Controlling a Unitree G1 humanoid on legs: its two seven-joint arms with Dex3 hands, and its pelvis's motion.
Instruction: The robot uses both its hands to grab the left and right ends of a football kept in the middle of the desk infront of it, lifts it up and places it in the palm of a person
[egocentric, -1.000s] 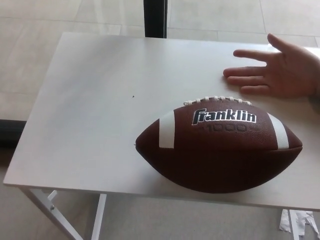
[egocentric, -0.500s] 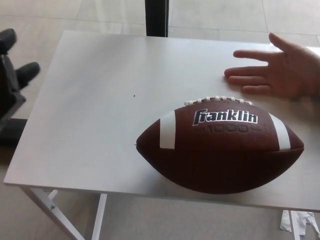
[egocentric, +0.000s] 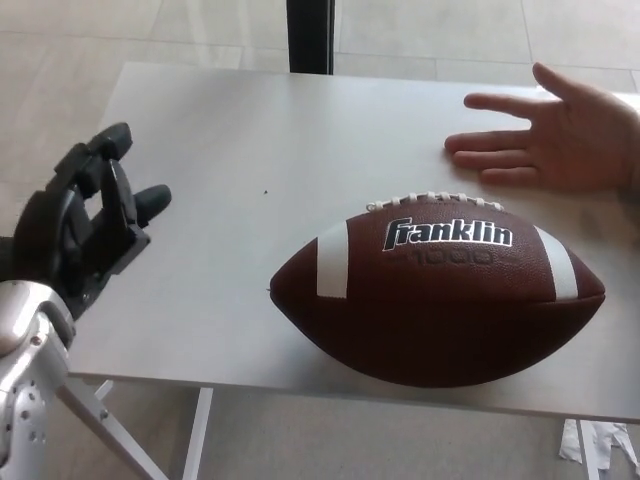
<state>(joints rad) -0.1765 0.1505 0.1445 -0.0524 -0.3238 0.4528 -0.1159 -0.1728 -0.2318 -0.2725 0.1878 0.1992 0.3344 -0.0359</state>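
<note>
Near the surface's (egocentric: 200, 130) left edge, the left hand (egocentric: 85, 225) hovers, fingers (egocentric: 152, 200) spread and empty; right hand unseen. With only one end pushed, the ball (egocentric: 440, 295) (near right) could roll off toward the palm (egocentric: 570, 140).

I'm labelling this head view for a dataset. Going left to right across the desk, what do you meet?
Robot's left hand → football → person's open palm, which lies farther back than the football.
</note>
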